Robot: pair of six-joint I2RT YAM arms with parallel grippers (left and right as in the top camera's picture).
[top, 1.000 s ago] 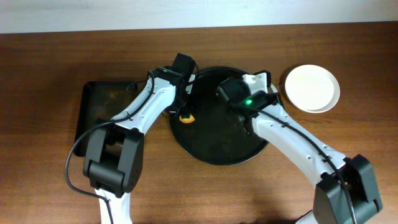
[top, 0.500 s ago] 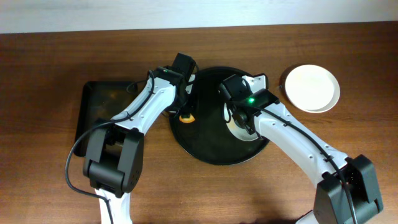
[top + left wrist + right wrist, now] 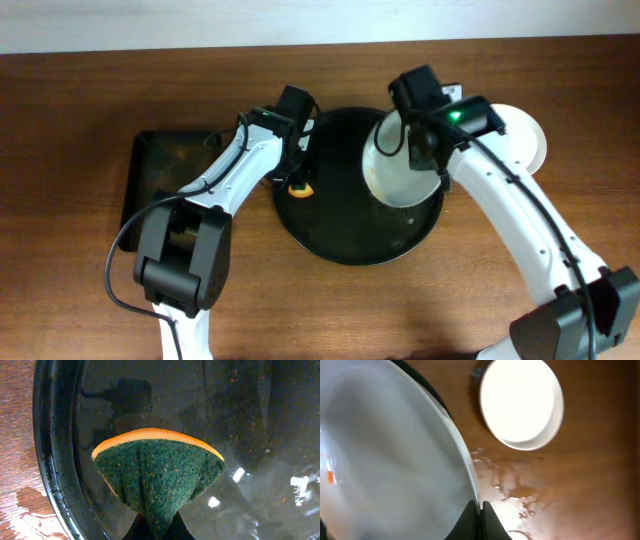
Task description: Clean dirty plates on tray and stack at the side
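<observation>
The right gripper (image 3: 480, 510) is closed on the rim of a white plate (image 3: 400, 175), holding it tilted over the right side of the round black tray (image 3: 340, 240); an orange-red fleck (image 3: 330, 476) shows near the plate's edge in the right wrist view. Across the tray, the left gripper (image 3: 155, 532) is clamped on a green-and-orange sponge (image 3: 298, 190), which sits just inside the tray's left rim; a second white plate (image 3: 528, 135) rests on the wooden table (image 3: 80, 100) just right of the tray (whether it is one plate or a stack cannot be told), with wet streaks (image 3: 515, 492) on the wood beside it; a smaller rectangular black tray (image 3: 160, 170) lies to the left.
</observation>
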